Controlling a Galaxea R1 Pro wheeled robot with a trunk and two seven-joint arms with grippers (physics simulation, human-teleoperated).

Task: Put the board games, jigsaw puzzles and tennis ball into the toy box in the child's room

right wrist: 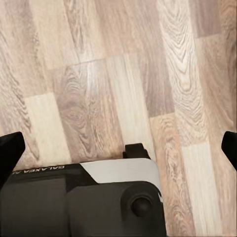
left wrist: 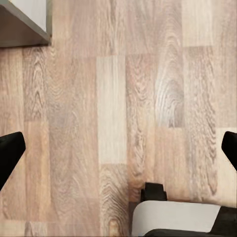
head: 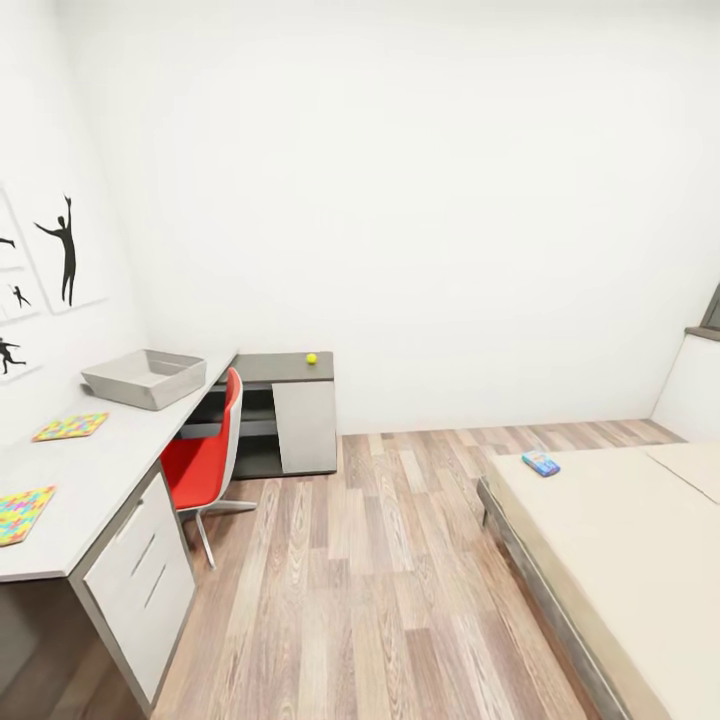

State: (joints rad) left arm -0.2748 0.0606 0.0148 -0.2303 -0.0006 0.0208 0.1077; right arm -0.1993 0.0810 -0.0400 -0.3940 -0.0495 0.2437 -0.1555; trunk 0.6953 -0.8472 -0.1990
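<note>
In the head view, the table [head: 100,470] runs along the wall on the left and turns the corner toward the far wall. The toy box [head: 145,378] sits on its white top near the corner, open side up. Two jigsaw puzzles lie flat on the same top: one [head: 70,427] just in front of the toy box, the other [head: 22,513] nearer the camera by the table's edge, well apart from the first. The tennis ball [head: 311,358] rests on the darker far section of the table, near its right end. A red chair [head: 205,455] stands tucked against the table, between the drawers [head: 140,570] and the far cabinet. On the right, the bed [head: 620,560] stretches toward the camera, and a blue board game [head: 540,463] lies on the mattress near its far corner. Wood floor [head: 380,560] fills the space between the table and the bed. Black silhouette pictures [head: 62,250] hang on the left wall.

In the left wrist view, the left gripper [left wrist: 118,150] hangs over the floor with its dark fingertips [left wrist: 10,150] at the opposite edges of the frame, spread wide and holding nothing. A corner of the table shows nearby, and part of the robot's base [left wrist: 173,217] lies beneath.

In the right wrist view, the right gripper [right wrist: 118,148] is likewise spread wide and empty above the floor planks, with the robot's dark base [right wrist: 89,202] below.
</note>
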